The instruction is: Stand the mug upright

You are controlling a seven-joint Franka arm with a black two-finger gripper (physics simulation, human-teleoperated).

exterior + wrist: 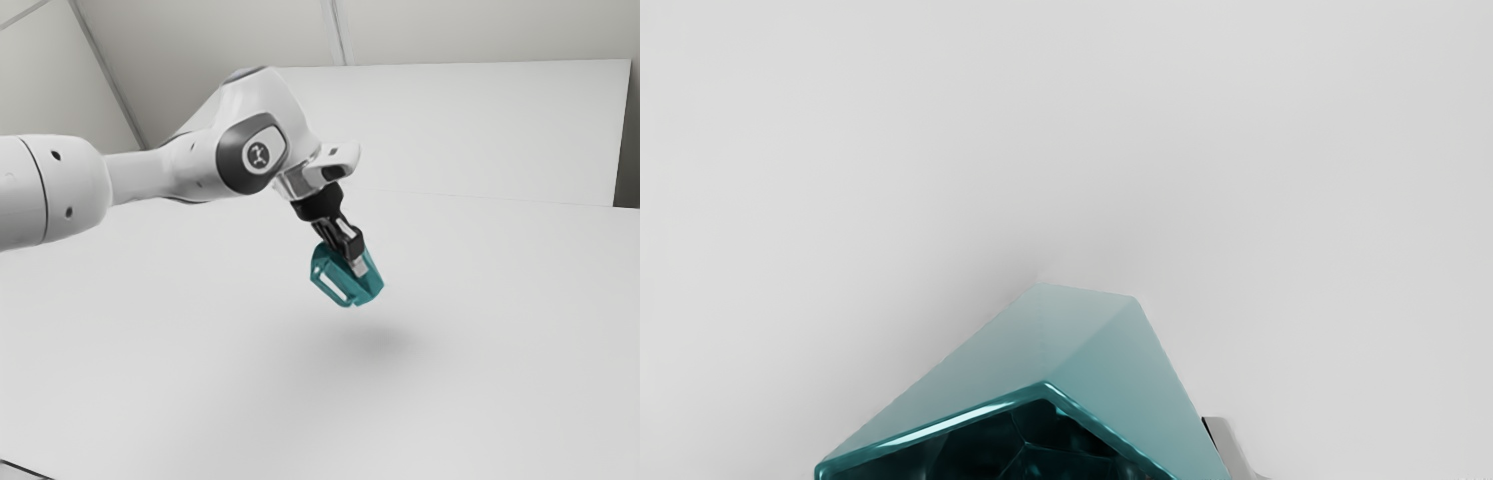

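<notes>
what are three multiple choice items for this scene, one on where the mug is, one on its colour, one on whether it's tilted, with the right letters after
1. Where is the mug?
A) held in the jaws above the table
B) lying on the table
C) on the floor

2. What colour is it?
A) orange
B) white
C) teal

3. How does it sit?
A) level and upright
B) tilted
C) level, upside down

1: A, the exterior view has it at the jaws, with a soft shadow on the table below.
2: C, its walls are blue-green in both views.
3: B, its sides and handle slant in the exterior view.
</notes>
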